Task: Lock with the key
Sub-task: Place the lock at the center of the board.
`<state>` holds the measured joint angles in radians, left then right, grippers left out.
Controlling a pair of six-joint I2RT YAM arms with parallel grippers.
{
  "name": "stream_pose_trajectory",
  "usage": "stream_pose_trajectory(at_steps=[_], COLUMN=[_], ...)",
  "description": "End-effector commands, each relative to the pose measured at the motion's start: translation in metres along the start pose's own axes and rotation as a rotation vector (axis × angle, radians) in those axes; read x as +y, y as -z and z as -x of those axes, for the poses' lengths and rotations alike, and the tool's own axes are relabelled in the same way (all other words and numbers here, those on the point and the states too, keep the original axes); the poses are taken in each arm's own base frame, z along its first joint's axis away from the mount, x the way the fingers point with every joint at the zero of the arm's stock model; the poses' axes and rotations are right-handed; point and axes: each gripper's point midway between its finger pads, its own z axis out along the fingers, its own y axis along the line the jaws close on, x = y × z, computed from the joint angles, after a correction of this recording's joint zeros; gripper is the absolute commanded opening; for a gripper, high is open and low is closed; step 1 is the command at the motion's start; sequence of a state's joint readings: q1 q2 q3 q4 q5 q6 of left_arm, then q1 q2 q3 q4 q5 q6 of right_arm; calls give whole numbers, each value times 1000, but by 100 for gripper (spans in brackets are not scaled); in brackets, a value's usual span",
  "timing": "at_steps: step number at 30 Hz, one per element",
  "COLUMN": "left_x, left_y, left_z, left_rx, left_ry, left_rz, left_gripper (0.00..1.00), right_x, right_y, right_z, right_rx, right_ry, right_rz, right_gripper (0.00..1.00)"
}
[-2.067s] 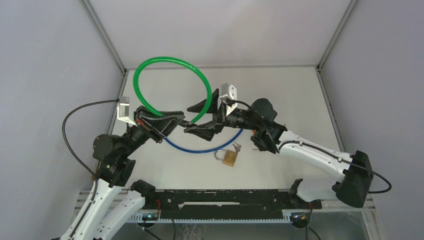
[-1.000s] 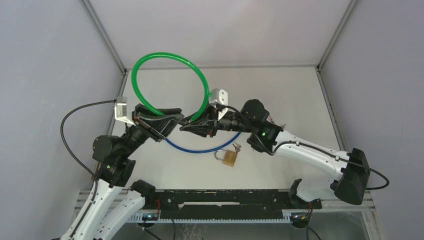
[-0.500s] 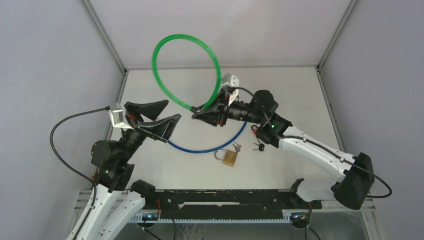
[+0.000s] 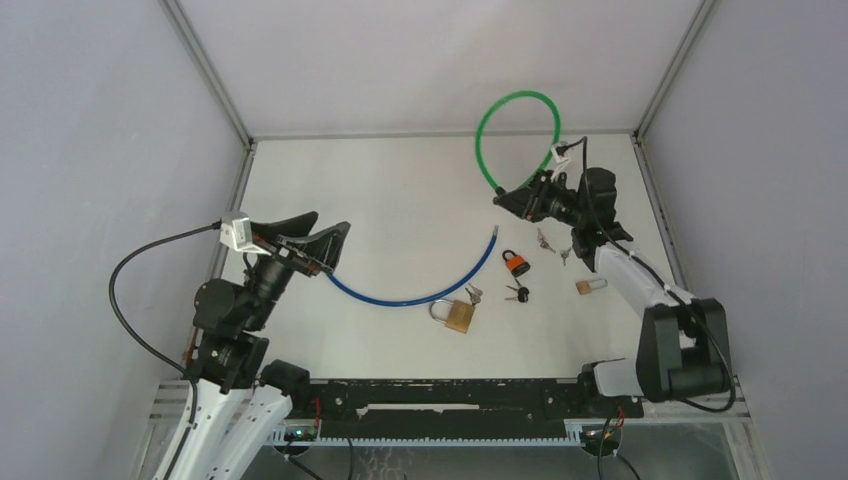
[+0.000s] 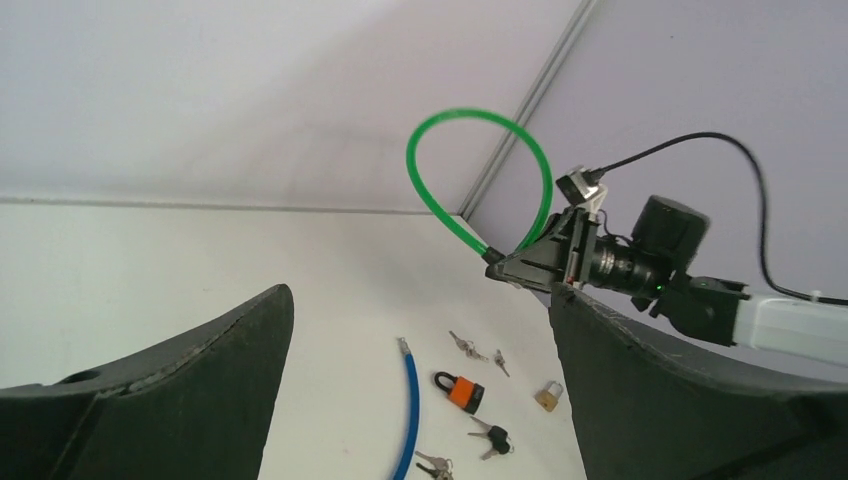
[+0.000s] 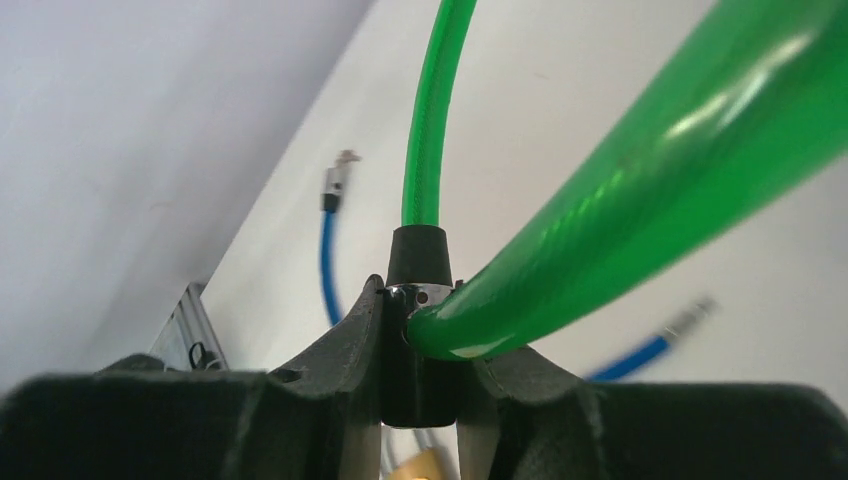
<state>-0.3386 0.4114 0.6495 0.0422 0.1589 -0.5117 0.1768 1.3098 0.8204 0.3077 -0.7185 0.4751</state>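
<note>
Upper right, the right fingers (image 4: 525, 200) clamp the glossy green looped cable (image 4: 520, 94) at its joint; lower left, the left fingers (image 4: 298, 218) gape wide, empty.

The bench (image 4: 400, 180) is white and flat. Pale grey walls (image 4: 100, 150) stand on three sides of it, left, right and back. Thin silver bars (image 4: 206, 70) run up the two far corners. A black rail (image 4: 450, 395) lies along the near edge. The light is soft and even.
</note>
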Motion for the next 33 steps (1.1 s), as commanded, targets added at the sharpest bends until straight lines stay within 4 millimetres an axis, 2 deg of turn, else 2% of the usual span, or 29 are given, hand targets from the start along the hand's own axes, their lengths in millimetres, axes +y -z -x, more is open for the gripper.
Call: stream_pose_trajectory(at_steps=[1, 3, 9, 13, 16, 17, 18, 19, 22, 23, 25, 27, 29, 30, 33], left_x=[6, 8, 16, 19, 21, 24, 27, 30, 39, 43, 53, 83, 121, 140, 168], left_y=[0, 0, -1, -5, -6, -6, -6, -6, -5, -5, -2, 6, 24, 41, 75], left_z=[2, 1, -3, -1, 1, 2, 1, 0, -5, -7, -9, -12, -29, -45, -69], left_rx=[-28, -28, -16, -16, -16, -17, -14, -15, 0, 2, 6, 7, 89, 181, 401], left_ry=[38, 55, 108, 117, 117, 120, 126, 133, 150, 151, 135, 98, 17, -26, -127], left_rz=[24, 35, 72, 88, 107, 121, 136, 151, 194, 211, 256, 410, 598, 702, 854], left_gripper=[100, 100, 100, 100, 100, 100, 100, 100, 100, 100, 100, 100, 100, 98, 98], right_x=[-55, -93, -180, -227, -252, -257, -262, -265, -270, -270, -266, -262, -255, -254, -254], right_y=[8, 14, 21, 25, 33, 35, 38, 40, 51, 55, 63, 71, 81, 86, 97], right_z=[10, 7, -1, -5, -9, -11, -13, -15, -22, -22, -19, -14, -7, -7, -9], right_rx=[-22, -25, -23, -65, -101, -107, -107, -107, -98, -100, -107, -115, -128, -133, -149], right_ry=[-81, -158, -379, -581, -696, -726, -755, -775, -832, -827, -796, -755, -717, -699, -685], right_rz=[-42, -87, -182, -238, -308, -328, -344, -355, -416, -441, -491, -551, -613, -644, -728], right_gripper=[0, 0, 0, 0, 0, 0, 6, 17, 37, 50, 57, 59, 62, 63, 69])
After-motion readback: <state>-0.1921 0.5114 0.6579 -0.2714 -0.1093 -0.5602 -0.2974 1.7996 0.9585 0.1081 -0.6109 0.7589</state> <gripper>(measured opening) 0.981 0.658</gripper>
